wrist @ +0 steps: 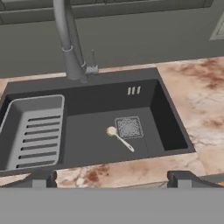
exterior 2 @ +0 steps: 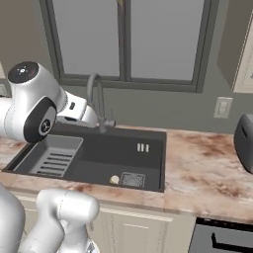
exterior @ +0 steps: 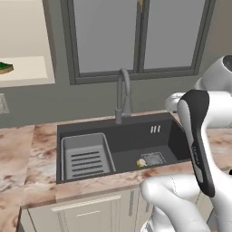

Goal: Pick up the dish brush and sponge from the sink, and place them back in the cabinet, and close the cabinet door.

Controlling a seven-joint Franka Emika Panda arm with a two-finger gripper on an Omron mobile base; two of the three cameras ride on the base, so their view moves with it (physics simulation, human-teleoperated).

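Brush time, I think: dish brush (wrist: 119,138) lies at 8 o'clock of the sink (wrist: 166,118) drain; gripper (wrist: 111,178) hangs above, fingers apart, holding nothing. Sponge (exterior: 5,68) sits in the cabinet (exterior: 27,72).

Fingers (wrist: 43,178) wide apart, arm raised

Glossy white rounded arm with dark joints.

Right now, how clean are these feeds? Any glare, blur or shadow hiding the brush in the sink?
Hand view: flat, even light, no glare; the dish brush reads sharply on the sink floor beside the drain grate. Left base view: soft and low in detail; the brush is a pale blob, and the arm covers the right side. Right base view: equally soft, brush tiny, no hard shadows.
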